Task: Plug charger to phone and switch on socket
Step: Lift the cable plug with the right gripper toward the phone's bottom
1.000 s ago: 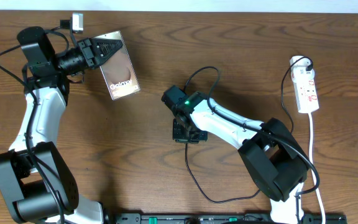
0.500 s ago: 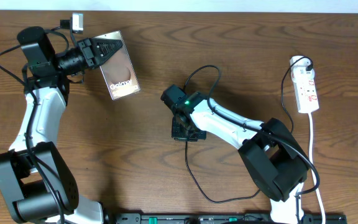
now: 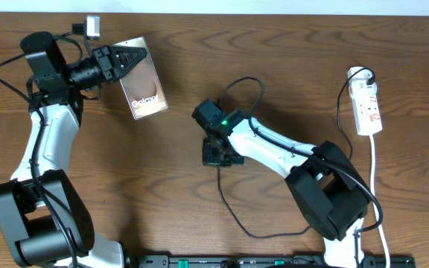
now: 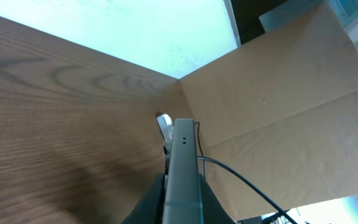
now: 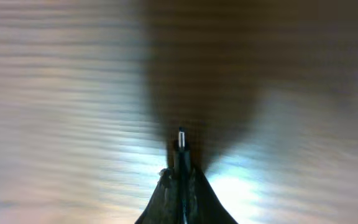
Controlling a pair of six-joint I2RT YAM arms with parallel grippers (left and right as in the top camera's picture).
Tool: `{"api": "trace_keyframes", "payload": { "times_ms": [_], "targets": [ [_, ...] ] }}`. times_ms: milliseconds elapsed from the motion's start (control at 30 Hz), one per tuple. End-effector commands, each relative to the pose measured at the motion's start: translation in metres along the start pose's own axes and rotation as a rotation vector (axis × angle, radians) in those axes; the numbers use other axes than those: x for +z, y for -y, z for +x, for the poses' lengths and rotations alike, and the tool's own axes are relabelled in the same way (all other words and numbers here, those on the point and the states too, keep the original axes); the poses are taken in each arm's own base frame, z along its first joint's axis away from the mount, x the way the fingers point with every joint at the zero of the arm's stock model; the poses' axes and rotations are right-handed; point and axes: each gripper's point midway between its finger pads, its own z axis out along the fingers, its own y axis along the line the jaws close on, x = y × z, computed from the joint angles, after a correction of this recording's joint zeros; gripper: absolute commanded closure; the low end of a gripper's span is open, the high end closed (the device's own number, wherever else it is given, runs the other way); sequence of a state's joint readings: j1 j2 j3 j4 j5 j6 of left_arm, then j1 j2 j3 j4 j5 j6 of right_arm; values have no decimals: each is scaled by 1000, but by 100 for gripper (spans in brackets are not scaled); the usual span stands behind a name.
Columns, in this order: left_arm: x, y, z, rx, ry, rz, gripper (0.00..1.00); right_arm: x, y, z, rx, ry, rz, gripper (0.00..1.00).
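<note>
Two jobs are left. The charger is not in the phone yet, and the socket sits far off on the right with no gripper near it. My left gripper is squeezed tight on one end of the phone, at the back left of the table. My right gripper is pinched shut on the charger's little plug tip, in the middle of the table, well apart from the phone. The tip pokes out past my fingers.
</note>
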State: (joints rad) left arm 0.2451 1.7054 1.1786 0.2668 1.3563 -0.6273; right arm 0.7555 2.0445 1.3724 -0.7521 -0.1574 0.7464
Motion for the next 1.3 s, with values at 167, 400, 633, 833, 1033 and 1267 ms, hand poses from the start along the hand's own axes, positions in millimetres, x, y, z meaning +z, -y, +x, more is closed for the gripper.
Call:
{"api": "trace_keyframes", "payload": {
  "times_ms": [167,400,633,833,1033,1267],
  "targets": [
    [-3,23,-2,50,-26,52,93,-66,-114,41,-601,-192,-894,99],
    [-3,23,-2,50,-25,52,93,-94,-118,31,-619,-188,-1072,99],
    [-4,39,-16,48,2,81,92,-110,-113,11,-587,-158,-1141,99],
    [-6,57,-35,77,70,101,92,-137,-108,-11,-632,-91,-1263,99],
    [-7,53,-46,26,126,76,92,-153,-112,-29,-681,-4,-1303,99],
    [-8,57,-59,-7,196,73,93,-179,-124,-48,-692,83,-1338,99]
  ]
}}
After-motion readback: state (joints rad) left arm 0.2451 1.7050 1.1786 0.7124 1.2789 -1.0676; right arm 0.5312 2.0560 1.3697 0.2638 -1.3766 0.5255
